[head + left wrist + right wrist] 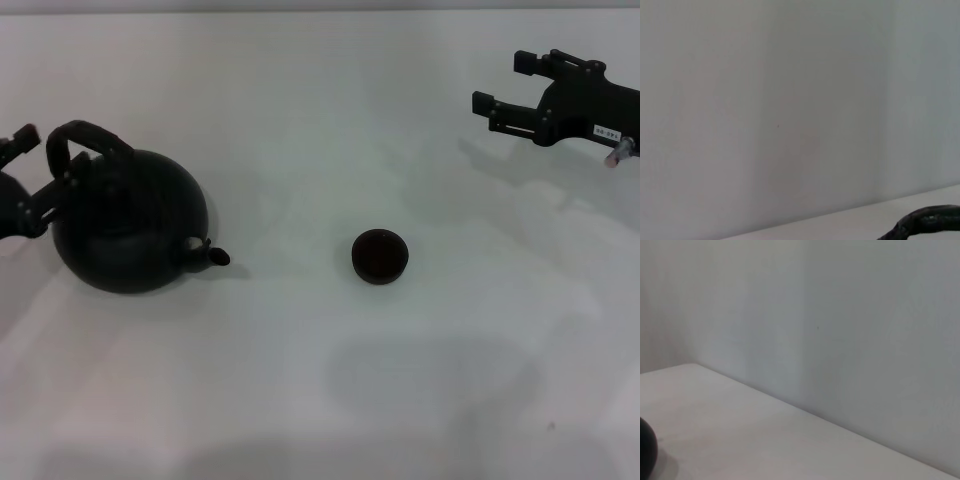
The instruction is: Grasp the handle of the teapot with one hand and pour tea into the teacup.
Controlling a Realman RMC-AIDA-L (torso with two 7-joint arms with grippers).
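Observation:
The black teapot (130,228) stands at the table's left, its short spout (214,257) pointing right toward the teacup (380,256), a tiny black cup near the middle. The arched handle (88,135) loops over the teapot's top; a piece of it shows in the left wrist view (930,220). My left gripper (32,175) is open at the far left, its fingertips close to the handle's left leg, one on each side. My right gripper (508,83) is open and empty, raised at the far right. A dark rounded shape (647,450) shows in the right wrist view; I cannot tell what it is.
The white table (300,380) carries only the teapot and the teacup. A pale wall stands behind it in both wrist views.

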